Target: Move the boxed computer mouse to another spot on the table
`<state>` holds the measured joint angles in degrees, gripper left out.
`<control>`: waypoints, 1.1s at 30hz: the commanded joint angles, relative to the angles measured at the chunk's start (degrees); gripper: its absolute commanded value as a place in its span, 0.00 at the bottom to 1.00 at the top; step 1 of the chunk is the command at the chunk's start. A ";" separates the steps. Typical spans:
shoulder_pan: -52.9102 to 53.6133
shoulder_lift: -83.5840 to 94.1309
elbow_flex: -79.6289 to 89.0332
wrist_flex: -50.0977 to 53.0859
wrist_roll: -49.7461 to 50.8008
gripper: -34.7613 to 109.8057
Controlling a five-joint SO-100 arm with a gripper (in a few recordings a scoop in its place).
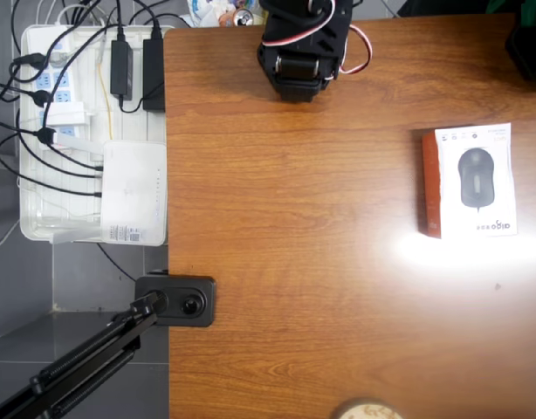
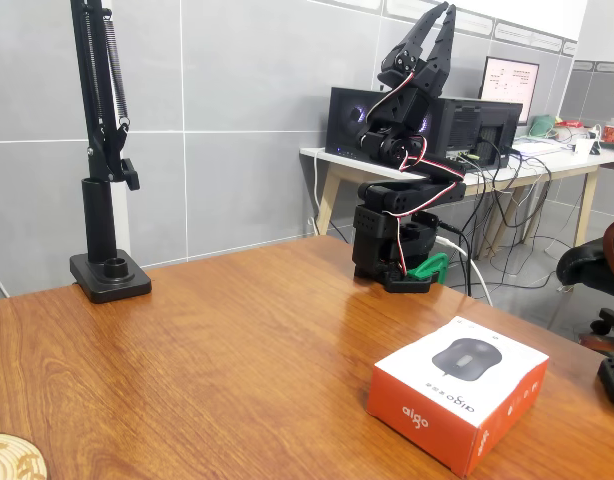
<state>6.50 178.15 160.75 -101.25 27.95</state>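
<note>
The arm's jaws (image 2: 439,22) point up, slightly parted and empty, well apart from the mouse box (image 2: 457,403) lying flat on the counter (image 2: 217,340).

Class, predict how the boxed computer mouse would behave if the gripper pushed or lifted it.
The boxed computer mouse lies flat on its broad face, so it probably won't tip. On the glossy table it would likely slide readily. Its cardboard walls look stiff, though a hard pinch might dent them.
</note>
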 commanded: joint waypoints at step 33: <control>-6.50 -37.88 -68.20 95.54 1.93 0.24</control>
<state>4.75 159.43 117.51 -23.55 29.00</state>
